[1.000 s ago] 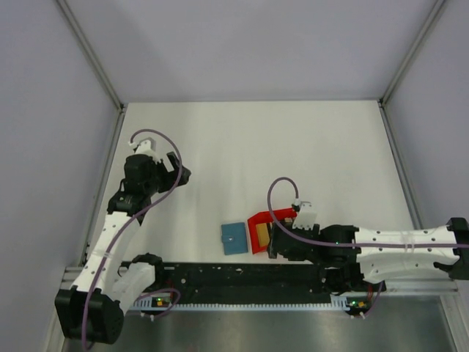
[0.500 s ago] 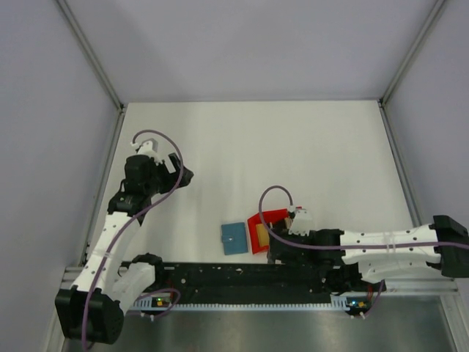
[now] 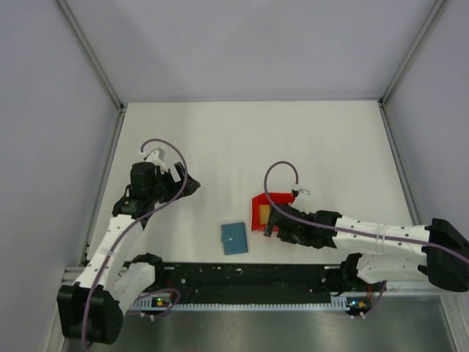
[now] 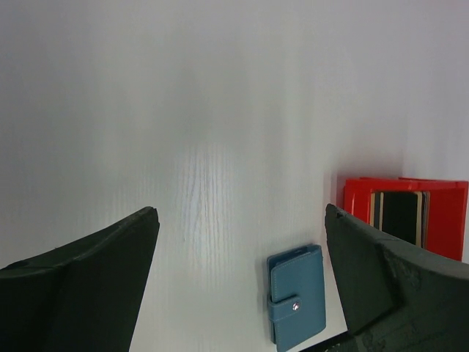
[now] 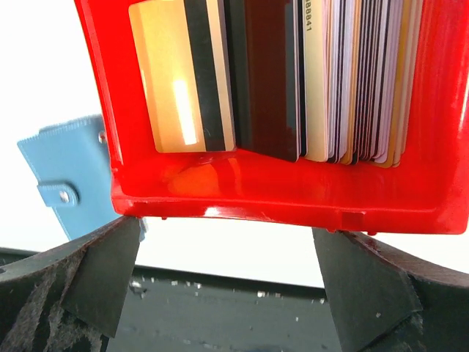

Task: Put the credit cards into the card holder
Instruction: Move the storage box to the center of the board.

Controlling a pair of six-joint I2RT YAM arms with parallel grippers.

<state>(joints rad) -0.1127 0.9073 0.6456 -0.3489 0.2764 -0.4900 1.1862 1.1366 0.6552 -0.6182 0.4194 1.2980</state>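
Surface [image 3: 293,147]: carries the card holder and the bin, both toward its near edge.
Card holder [image 3: 234,237]: flat on the surface, left of the bin, slightly nearer the arm bases, not touching it.
Cards [image 5: 322,73]: on edge inside the bin [image 5: 278,187], packed side by side.
Left hand [image 3: 189,183]: over the surface, left of and behind the card holder, well apart.
Right hand [image 5: 223,235]: at the bin's near side.

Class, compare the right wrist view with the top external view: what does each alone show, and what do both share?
Only the right wrist view shows the credit cards singly: a gold one with a black stripe, a dark one, then a tight row of others. Only the top external view shows the left gripper, far from the bin. Both show the red bin and the closed blue card holder beside it.
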